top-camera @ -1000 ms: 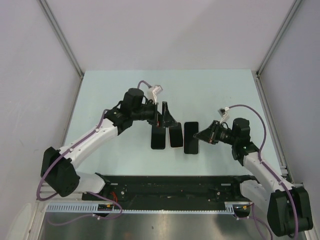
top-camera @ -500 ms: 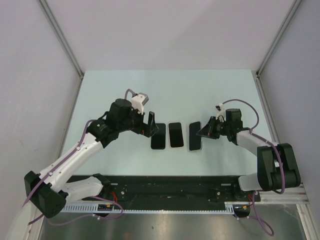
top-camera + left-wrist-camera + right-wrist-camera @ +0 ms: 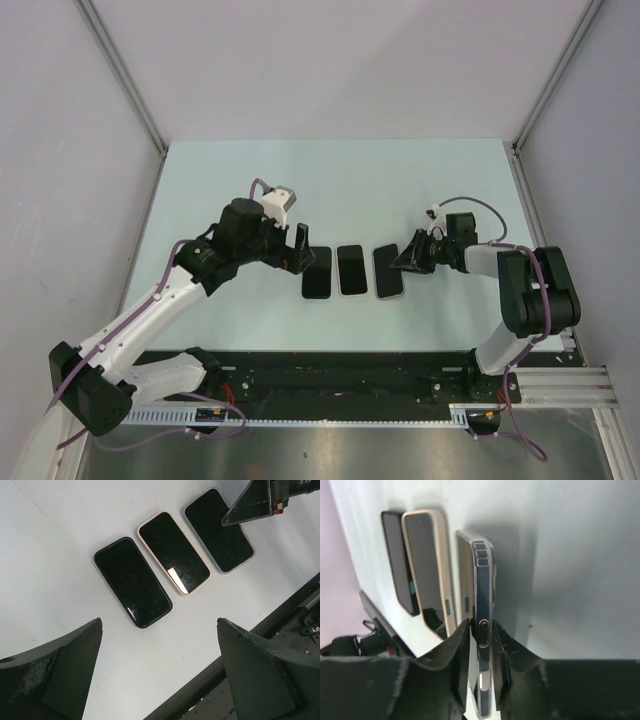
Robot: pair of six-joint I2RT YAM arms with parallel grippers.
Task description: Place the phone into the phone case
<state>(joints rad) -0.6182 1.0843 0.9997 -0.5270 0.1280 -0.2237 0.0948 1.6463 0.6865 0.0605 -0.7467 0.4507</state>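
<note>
Drawn back, left end effector [image 3: 298, 250] gapes; right end effector [image 3: 402, 260] seemingly pinches rightmost phone [image 3: 386, 280] of three.

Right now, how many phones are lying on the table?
3, side by side in a row: the left phone, dark-edged; the middle phone, beige-edged; the right phone, clear-cased, its edge pinched by the right gripper. None seems hidden.

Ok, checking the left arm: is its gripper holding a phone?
No, the left gripper is wide open and empty; the phones sit on the table beyond it.
</note>
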